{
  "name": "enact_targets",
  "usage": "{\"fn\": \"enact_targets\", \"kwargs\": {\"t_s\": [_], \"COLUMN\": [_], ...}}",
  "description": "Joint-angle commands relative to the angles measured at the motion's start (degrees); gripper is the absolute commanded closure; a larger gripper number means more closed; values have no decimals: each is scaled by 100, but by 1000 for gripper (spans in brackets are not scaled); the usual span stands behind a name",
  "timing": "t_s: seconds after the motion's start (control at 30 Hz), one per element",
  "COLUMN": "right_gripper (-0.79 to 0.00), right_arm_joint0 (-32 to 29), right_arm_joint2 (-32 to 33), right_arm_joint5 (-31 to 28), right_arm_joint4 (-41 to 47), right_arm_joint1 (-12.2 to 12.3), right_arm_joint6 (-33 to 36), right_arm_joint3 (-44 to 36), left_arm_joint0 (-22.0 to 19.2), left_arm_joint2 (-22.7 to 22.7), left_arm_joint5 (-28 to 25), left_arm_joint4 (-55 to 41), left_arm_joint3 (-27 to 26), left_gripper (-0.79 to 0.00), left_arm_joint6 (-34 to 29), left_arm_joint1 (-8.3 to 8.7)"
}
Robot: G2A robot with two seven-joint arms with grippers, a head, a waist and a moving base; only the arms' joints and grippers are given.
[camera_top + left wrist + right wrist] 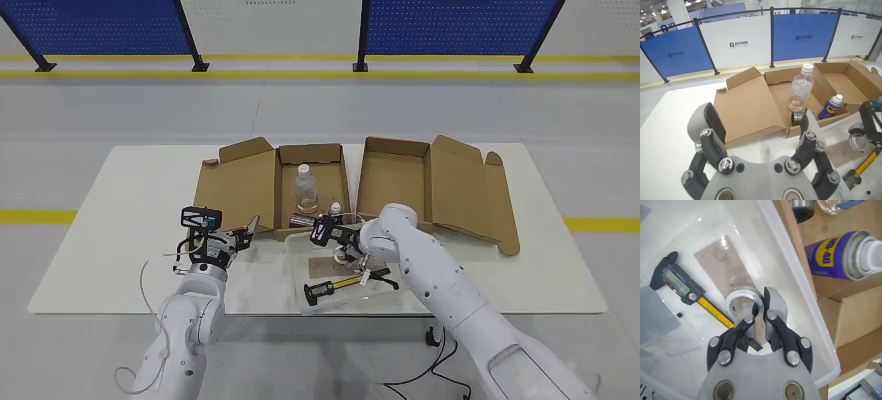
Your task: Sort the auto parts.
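The right gripper is clamped on the wall of a silver machined metal ring, one finger inside the bore and one outside. It sits low inside the clear plastic bin, and I cannot tell whether the ring is off the bin floor. Beside it in the bin lies a black digital caliper with a yellow scale.

The hold is thin and off-centre, so the ring could swing or slip. The lift wants to be slow and straight up, high enough to pass the bin's rim before any sideways travel.

The left gripper hangs wide open, holding nothing, over the table by the flap of the open brown cardboard box. It should not cross the carrying path.

Farther on, that box holds a short steel sleeve, a clear plastic bottle and a blue spray can. The ring probably belongs on the bare cardboard next to the sleeve, lowered gently so it does not knock the bottle. A second brown cardboard box stands just beyond.
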Motion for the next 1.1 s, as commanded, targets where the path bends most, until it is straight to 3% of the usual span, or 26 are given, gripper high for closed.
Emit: {"fn": "enact_targets", "kwargs": {"t_s": [0.0, 0.23, 0.47, 0.63, 0.87, 1.07], "right_gripper": [0, 0, 0, 0, 0, 0], "right_arm_joint0": [-135, -872, -1530, -1701, -1646, -1587], "right_arm_joint2": [232, 1345, 2241, 2462, 2503, 2497], "right_arm_joint5": [-18, -25, -89, -156, -93, 64], "right_arm_joint4": [119, 1053, 2813, 3882, 4254, 4063], "right_arm_joint1": [80, 379, 541, 595, 650, 689], "right_arm_joint6": [67, -71, -560, -589, -669, -950], "right_arm_joint3": [-337, -1380, -1670, -1663, -1547, -1536], "left_arm_joint0": [0, 0, 0, 0, 0, 0], "left_arm_joint2": [0, 0, 0, 0, 0, 0], "left_arm_joint5": [0, 0, 0, 0, 0, 0], "left_arm_joint4": [0, 0, 0, 0, 0, 0], "left_arm_joint3": [0, 0, 0, 0, 0, 0], "left_gripper": [-785, -785, -785, -785, -785, -785], "left_arm_joint6": [0, 0, 0, 0, 0, 0], "left_arm_joint1": [0, 0, 0, 0, 0, 0]}}
